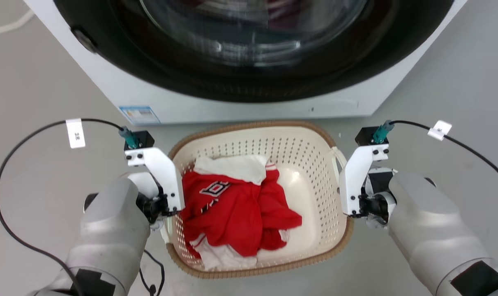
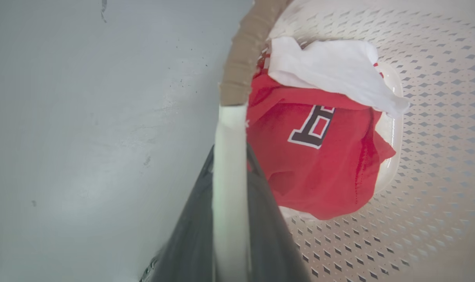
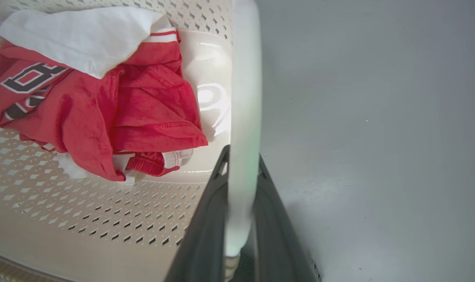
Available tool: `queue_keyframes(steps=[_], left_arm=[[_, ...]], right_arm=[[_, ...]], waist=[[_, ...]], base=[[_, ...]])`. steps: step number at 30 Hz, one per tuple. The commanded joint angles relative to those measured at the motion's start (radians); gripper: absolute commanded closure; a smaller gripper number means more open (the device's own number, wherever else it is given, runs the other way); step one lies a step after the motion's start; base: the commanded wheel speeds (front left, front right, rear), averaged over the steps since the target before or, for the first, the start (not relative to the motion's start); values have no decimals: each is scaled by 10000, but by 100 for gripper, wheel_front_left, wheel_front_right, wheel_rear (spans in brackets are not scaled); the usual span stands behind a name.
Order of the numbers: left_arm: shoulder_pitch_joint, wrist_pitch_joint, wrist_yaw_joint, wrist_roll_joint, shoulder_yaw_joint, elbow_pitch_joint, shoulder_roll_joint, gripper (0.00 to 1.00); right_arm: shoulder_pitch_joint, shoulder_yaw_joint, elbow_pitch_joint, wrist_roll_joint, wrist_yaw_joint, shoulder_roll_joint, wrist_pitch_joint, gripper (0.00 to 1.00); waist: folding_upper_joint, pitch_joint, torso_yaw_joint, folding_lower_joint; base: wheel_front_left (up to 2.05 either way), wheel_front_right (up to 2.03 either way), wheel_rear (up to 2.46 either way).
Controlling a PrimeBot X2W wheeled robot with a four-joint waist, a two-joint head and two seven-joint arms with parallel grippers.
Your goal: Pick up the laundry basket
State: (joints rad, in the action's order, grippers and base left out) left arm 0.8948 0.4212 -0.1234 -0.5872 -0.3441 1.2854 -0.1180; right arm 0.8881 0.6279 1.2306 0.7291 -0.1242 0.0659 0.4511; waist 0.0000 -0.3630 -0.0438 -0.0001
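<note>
grasp done — left pincer (image 2: 229,156) and right pincer (image 3: 242,156) both clenched on handles (image 2: 229,129) of basket (image 1: 249,125); lift from floor (image 1: 438,82) judged under way.

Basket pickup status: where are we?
Done: both arms are at the basket, one on each side. In hand: the left gripper looks clamped on a white handle, and the right gripper on the other handle. Under way: the lift. The basket, with clothes inside, appears to be coming off the floor by the washer.
</note>
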Motion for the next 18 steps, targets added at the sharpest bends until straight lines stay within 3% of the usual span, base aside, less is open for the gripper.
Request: queue_keyframes(steps=[1,18], left_arm=[[-154,86,-128,-122,-62,-102,277,100],[-1039,545,-120,-581,-681,-123,43,100]], right_arm=[[-106,65,-111,141,-118,-281,99,100],[-673,349,297,733,-117,-239,1389,100]], waist=[[0,769,39,1],[0,3418,43,1]], base=[[0,0,0],[0,0,0]])
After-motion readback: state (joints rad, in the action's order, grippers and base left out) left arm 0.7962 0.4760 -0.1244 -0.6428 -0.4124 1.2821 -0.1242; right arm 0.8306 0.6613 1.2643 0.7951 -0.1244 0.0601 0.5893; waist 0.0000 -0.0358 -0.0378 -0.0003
